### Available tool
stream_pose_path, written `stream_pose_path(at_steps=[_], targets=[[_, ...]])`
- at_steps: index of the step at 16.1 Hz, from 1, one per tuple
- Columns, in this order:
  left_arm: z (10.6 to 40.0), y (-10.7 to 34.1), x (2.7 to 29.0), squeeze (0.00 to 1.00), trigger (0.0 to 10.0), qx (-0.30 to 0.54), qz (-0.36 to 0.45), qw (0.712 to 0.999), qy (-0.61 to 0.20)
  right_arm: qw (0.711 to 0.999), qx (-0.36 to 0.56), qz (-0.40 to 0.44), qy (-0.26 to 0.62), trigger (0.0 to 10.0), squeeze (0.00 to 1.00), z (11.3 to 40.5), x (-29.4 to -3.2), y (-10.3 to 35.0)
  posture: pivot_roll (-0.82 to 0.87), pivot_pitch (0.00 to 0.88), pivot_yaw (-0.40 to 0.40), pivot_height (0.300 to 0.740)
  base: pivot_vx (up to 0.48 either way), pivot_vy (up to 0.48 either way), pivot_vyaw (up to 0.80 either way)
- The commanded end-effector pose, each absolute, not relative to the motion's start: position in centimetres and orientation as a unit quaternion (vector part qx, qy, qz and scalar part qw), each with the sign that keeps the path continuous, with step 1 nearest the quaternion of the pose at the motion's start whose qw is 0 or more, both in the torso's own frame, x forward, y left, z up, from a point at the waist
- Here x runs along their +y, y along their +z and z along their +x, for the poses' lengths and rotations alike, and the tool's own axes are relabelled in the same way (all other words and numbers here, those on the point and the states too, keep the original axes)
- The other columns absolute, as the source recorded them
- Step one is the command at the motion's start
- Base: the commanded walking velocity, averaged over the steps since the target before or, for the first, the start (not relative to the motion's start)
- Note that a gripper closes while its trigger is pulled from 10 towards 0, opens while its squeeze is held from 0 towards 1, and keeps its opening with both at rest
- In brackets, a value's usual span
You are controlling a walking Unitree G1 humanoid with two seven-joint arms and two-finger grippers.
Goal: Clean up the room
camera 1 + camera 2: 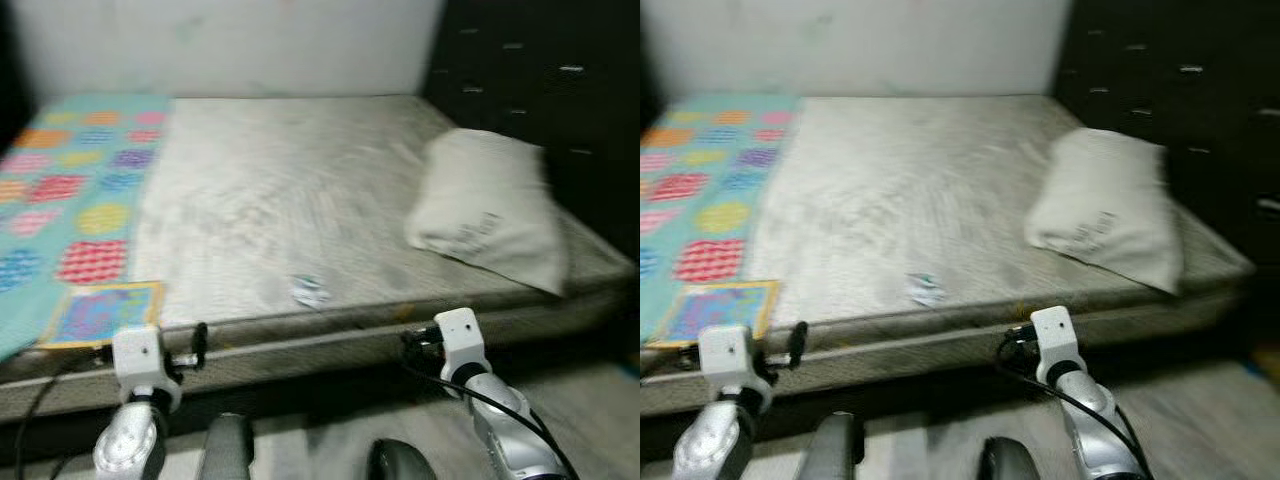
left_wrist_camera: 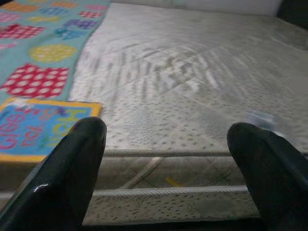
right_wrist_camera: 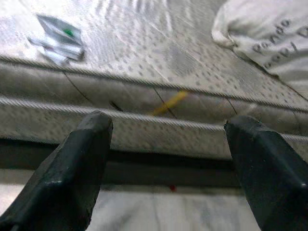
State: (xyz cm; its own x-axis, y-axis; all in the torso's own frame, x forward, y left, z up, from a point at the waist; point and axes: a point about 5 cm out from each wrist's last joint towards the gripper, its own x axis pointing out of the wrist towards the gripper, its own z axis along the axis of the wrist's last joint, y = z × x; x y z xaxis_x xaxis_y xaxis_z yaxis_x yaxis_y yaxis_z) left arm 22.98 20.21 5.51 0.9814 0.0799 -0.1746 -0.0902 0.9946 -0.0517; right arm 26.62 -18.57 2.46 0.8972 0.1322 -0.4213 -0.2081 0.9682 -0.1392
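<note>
Silver arms are reaching forward low in the head views, both grippers hovering just short of the bed's near edge. Left gripper [image 2: 163, 159] is pointing at the mattress side, jaws standing wide apart and holding nothing. Right gripper [image 3: 168, 159] is doing the same further along the edge, jaws also wide apart, empty.

Grey floor [image 3: 159, 211] is showing under the right gripper, with a dark gap beneath the bed frame. Mattress [image 1: 280, 200] is lying bare, pale grey quilted fabric with piped seams along its side.

Small crumpled wrapper [image 1: 311, 291] is sitting on the mattress just inside the near edge, between the two grippers in the head views, nearer the right one. Neither gripper is touching it. In the right wrist view the wrapper [image 3: 57, 39] is lying above and beyond one finger, white with a green spot.

Picture book [image 1: 100, 313] with a yellow border is resting at the near edge ahead of the left gripper, on a turquoise patchwork quilt [image 1: 60, 190] covering the robot's left part of the bed.

White pillow [image 1: 490, 210] with printed lettering is lying toward the right edge, further back. Dark drawer unit [image 1: 540, 70] is standing beyond it, and a pale wall [image 1: 230, 45] is running behind the bed.
</note>
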Motion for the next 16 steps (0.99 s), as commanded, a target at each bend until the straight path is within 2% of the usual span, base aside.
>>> stream_pose_path(at_steps=[1, 12, 16], targets=[[22.9, 5.7, 20.1, 0.00, 10.0, 0.081, -0.029, 0.995, 0.043, 0.974, 0.185, -0.091, 0.091, 10.0, 0.00, 27.4, -18.6, 3.5, -0.04, 0.002, -0.060, 0.627, 0.000, 0.000, 0.00], [23.4, 6.7, 19.7, 0.00, 10.0, 0.054, -0.039, 0.997, 0.028, 0.976, 0.137, -0.099, 0.133, 10.0, 0.00, 27.9, -16.7, 5.0, -0.04, 0.000, -0.050, 0.627, 0.024, 0.000, 0.00], [23.5, 6.8, 19.6, 0.00, 10.0, 0.052, -0.041, 0.997, 0.024, 0.976, 0.135, -0.099, 0.139, 10.0, 0.00, 27.9, -16.4, 4.9, -0.04, 0.000, -0.047, 0.627, 0.278, 0.000, 0.80]])
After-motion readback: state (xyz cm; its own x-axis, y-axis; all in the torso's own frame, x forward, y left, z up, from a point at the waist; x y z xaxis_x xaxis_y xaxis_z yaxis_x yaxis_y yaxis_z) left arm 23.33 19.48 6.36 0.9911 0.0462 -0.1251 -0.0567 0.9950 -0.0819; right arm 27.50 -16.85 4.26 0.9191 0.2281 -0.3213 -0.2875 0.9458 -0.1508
